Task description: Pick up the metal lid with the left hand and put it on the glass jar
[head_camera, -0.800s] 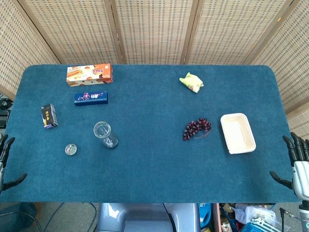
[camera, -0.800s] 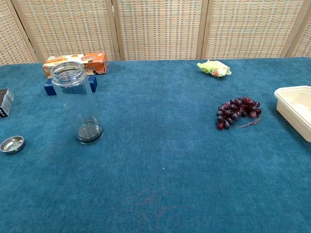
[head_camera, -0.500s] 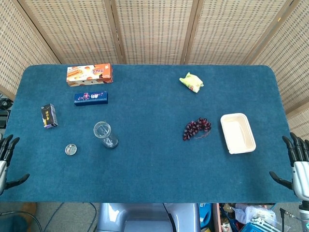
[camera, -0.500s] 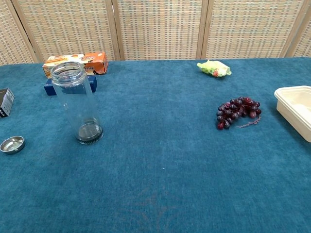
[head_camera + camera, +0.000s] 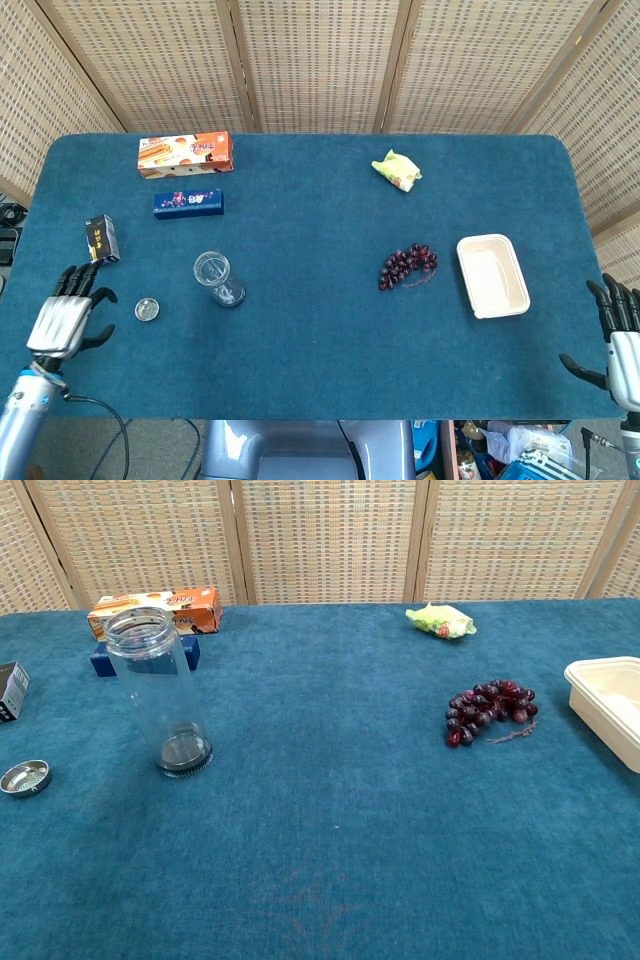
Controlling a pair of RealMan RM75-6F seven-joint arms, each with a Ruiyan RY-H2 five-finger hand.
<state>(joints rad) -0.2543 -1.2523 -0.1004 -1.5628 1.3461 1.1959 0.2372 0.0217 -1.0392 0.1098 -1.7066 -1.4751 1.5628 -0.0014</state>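
The left hand's (image 5: 62, 322) fingers (image 5: 78, 281) were spread apart and held nothing, hovering above the blue table (image 5: 320, 340) near its left front edge. The metal lid (image 5: 147, 309) lay flat just to their right, apart from them, with the upright glass jar (image 5: 215, 277) further right. The forearm sloped down off the table's front. The right hand (image 5: 618, 340), open and empty, was partly cut off at the right border. The chest view showed neither hand.
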